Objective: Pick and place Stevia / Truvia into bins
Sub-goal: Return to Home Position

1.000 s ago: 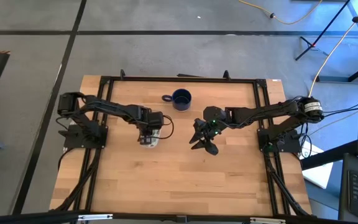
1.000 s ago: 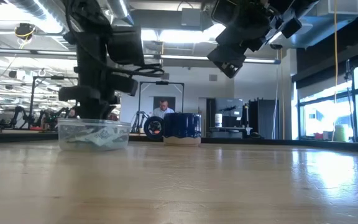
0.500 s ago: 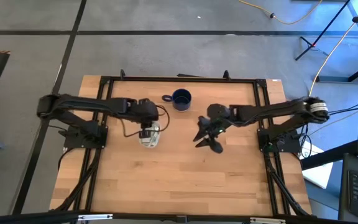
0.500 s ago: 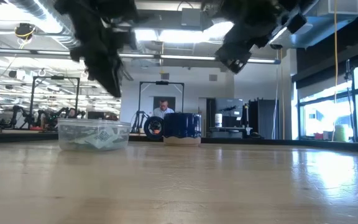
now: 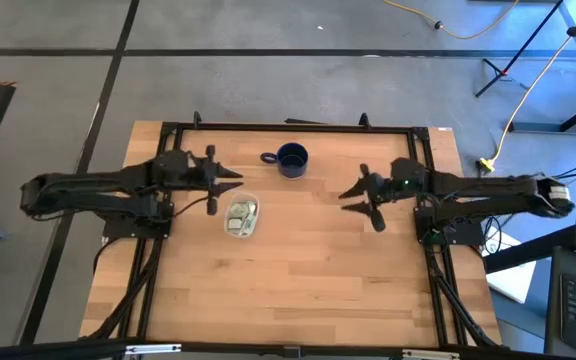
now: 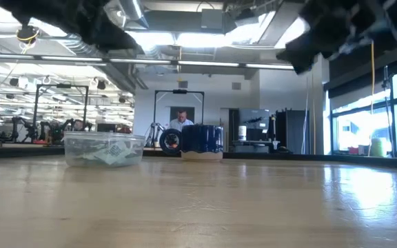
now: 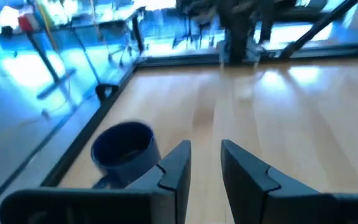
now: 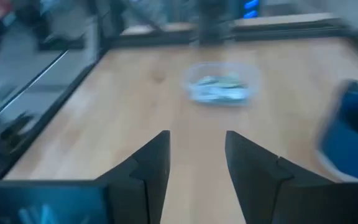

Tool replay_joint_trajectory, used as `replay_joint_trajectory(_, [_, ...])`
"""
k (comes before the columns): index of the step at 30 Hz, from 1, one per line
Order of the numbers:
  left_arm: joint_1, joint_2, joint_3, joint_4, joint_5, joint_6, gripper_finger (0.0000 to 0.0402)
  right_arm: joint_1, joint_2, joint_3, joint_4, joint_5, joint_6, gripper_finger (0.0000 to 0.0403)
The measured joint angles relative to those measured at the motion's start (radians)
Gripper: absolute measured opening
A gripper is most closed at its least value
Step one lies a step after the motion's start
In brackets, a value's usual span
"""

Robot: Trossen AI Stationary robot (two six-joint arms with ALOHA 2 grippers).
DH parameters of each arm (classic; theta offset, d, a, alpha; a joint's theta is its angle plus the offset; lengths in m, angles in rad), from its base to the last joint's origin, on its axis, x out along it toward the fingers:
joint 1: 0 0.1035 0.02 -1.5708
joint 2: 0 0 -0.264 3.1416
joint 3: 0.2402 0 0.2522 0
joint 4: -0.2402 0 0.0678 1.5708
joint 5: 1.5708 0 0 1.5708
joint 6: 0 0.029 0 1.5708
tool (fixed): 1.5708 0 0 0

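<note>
left arm (image 5: pixel 98 186) and right arm (image 5: pixel 488 190) have drawn back, jaws apart.

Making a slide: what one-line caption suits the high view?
Left gripper and right gripper open, apart; sachets in the clear tub near the blue mug.

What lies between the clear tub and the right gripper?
Only bare wooden tabletop lies between the clear tub and right gripper, per the high view.
</note>
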Motion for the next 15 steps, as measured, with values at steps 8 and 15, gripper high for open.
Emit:
replay_joint_trajectory(8, [0.072,-0.159,-0.111,0.057,0.101,-0.034,0.0082,-0.127,-0.185,-0.206,0.154,-0.039,0.042,0.0157])
replay_joint_trajectory(15, [0.130,-0.276,-0.186,0.059,0.103,-0.041,0.0082,-0.174,-0.313,-0.286,0.153,-0.052,0.086,0.0157])
